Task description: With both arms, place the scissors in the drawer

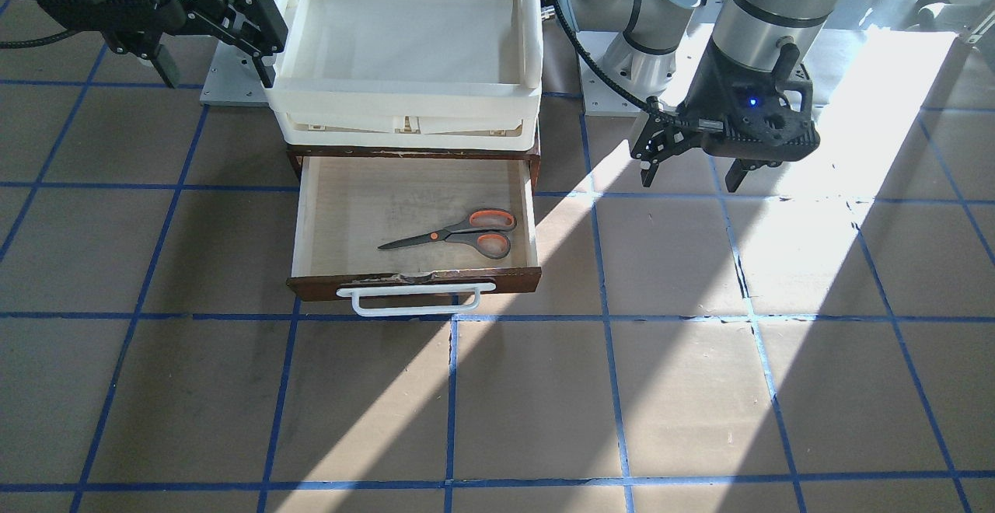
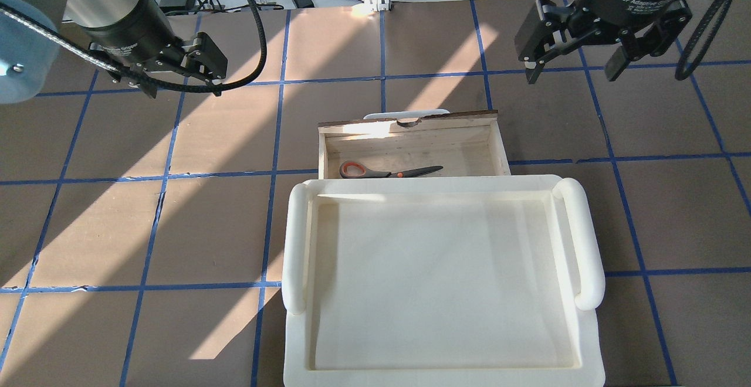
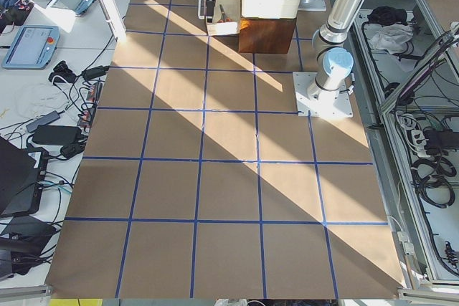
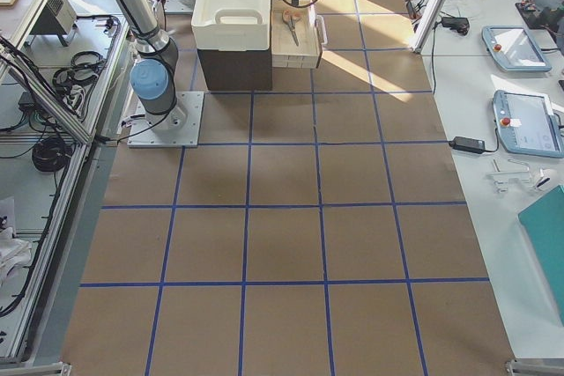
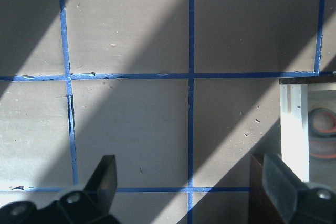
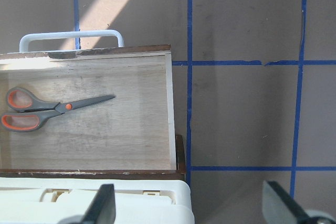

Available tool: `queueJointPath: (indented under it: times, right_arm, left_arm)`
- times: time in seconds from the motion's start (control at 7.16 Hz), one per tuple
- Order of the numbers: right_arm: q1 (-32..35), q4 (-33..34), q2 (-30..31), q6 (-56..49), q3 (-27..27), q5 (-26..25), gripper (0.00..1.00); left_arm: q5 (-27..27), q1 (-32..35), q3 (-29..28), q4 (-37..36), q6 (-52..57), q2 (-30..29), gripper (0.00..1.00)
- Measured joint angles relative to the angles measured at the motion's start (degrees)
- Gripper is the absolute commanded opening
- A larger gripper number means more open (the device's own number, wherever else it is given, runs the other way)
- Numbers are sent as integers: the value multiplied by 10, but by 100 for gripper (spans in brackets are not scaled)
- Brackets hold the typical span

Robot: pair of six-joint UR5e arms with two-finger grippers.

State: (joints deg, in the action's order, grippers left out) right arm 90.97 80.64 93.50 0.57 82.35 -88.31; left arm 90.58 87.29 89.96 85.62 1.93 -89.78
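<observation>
The scissors (image 1: 459,235), grey handles lined orange with slim blades, lie flat inside the open drawer (image 1: 528,218). They also show in the overhead view (image 2: 387,172) and the right wrist view (image 6: 47,109). The drawer's white bar handle (image 1: 420,301) faces away from the robot. My left gripper (image 1: 690,181) is open and empty above the table, beside the drawer; it also shows in the overhead view (image 2: 181,88). My right gripper (image 2: 572,71) is open and empty, raised on the drawer's other side; its wrist view looks down on the drawer's corner.
A large white plastic tray (image 2: 587,240) sits on the brown cabinet above the drawer, between the two arm bases. The brown table (image 1: 544,404) carries a blue tape grid and bands of sunlight.
</observation>
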Motion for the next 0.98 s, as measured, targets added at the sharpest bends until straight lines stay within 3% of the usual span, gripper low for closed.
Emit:
queueJointPath:
  times: [0.98]
  right_arm:
    - [0, -1, 6, 0, 5, -3, 100]
  left_arm:
    - [-5, -14, 6, 38, -7, 28, 100]
